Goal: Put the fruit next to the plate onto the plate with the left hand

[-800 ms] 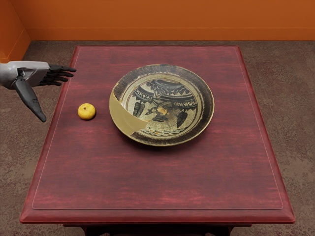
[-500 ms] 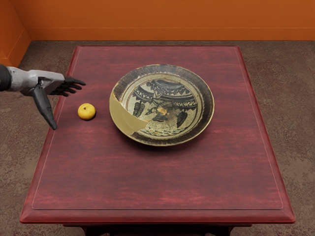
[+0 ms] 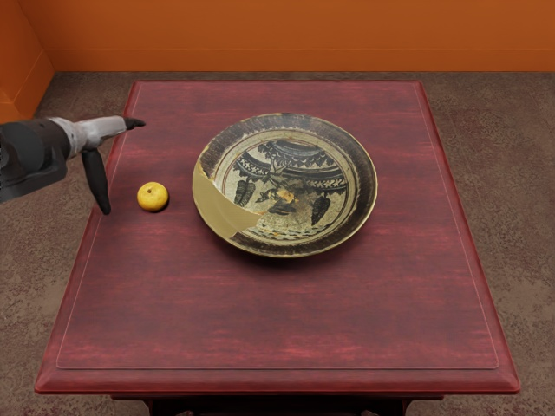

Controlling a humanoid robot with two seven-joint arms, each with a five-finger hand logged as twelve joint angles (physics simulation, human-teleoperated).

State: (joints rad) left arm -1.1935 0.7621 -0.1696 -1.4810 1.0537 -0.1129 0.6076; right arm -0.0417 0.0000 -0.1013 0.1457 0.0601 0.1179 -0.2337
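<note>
Your left hand (image 3: 97,139) hovers left of the plate (image 3: 368,186), fingers straight, thumb hanging apart, holding nothing. Fruit (image 3: 153,196) sits on the table (image 3: 260,321) just beside the plate's left rim, not on it.

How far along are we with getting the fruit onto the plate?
Nothing finished: the small round yellow-orange fruit sits on the dark red wooden table, left of the patterned ceramic plate. In hand: the left hand hovers open beside it, not touching. Left: grasp, lift, place on plate.
</note>
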